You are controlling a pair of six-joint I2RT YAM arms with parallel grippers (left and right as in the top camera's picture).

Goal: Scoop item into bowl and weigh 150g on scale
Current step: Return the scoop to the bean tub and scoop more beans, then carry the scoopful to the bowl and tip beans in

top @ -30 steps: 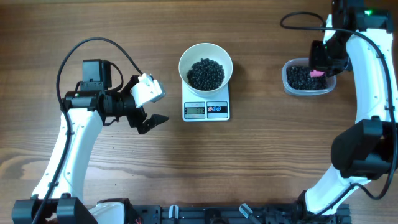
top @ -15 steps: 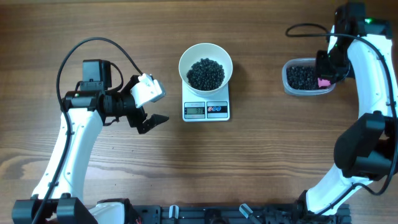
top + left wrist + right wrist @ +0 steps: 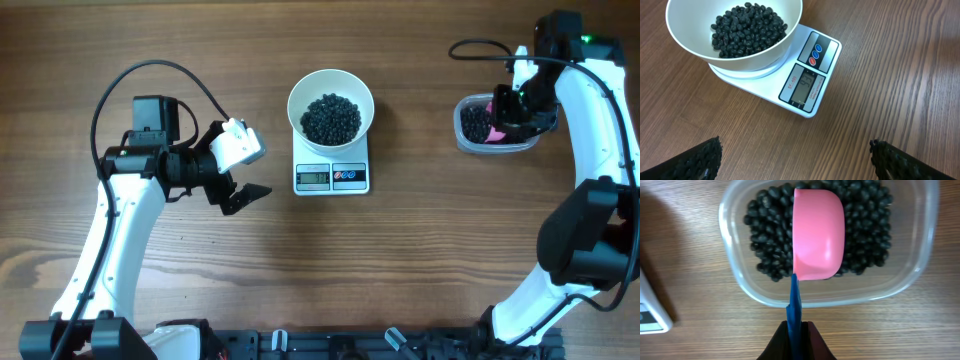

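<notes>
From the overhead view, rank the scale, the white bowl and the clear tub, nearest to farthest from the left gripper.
Measured from the left gripper:
1. scale, just to its right, level with it.
2. bowl, sitting on the back part of the scale, a little farther.
3. clear tub, far off to the right, well beyond the other two.

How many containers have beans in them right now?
2. The white bowl sits on the scale at centre; the clear tub is on the right side, under the pink scoop. No others show.
</notes>
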